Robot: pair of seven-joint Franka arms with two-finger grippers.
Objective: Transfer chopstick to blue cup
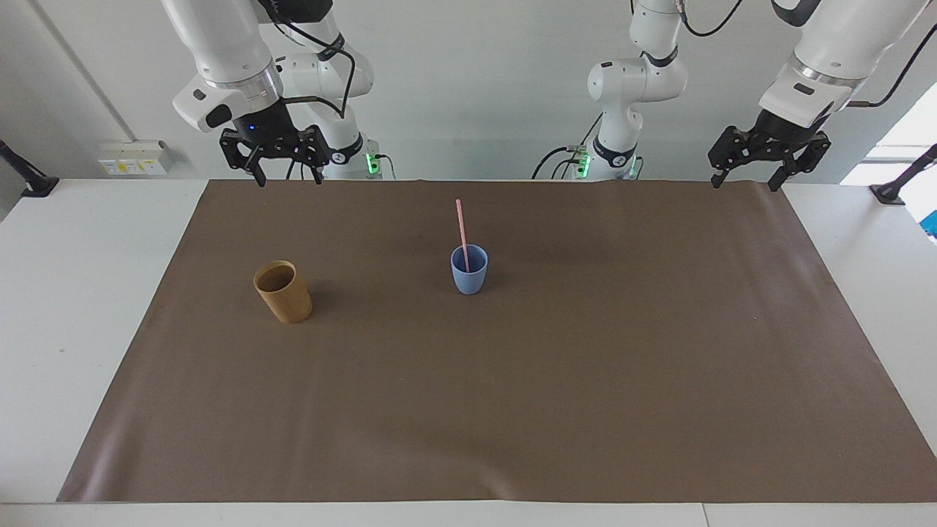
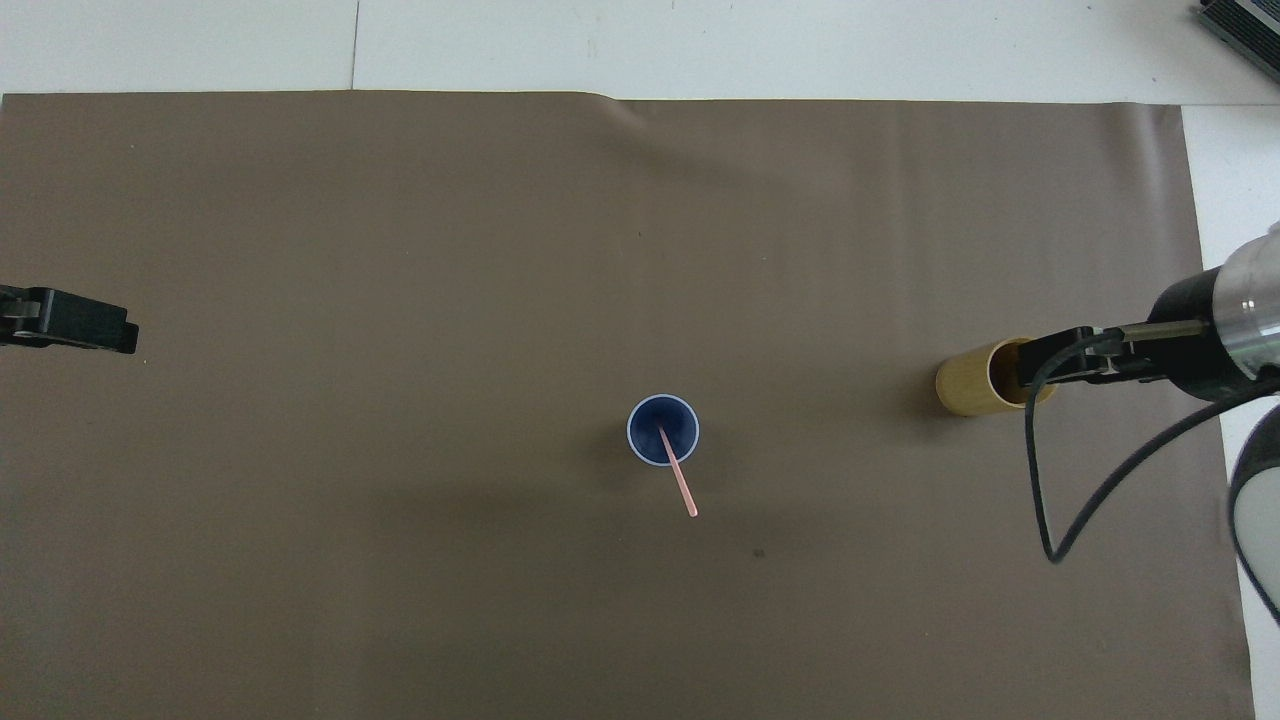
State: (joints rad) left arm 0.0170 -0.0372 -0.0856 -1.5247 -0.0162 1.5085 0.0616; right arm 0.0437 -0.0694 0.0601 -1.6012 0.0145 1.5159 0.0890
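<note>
White arms (image 1: 219, 44), black end effectors (image 1: 276, 150), black cables (image 2: 1080, 500)

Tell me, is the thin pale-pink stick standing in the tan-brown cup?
No, the thin pale-pink stick stands in the small light-blue cup, apart from the tan-brown cup.

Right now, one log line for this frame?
pink stick standing in blue cup | right gripper open, empty, raised at mat edge | left gripper open, waiting | tan cup empty

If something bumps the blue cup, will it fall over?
Probably easily. The blue cup is small and narrows to a rounded base, and the chopstick sticks out well above its rim, leaning, so it may be top-heavy.
</note>
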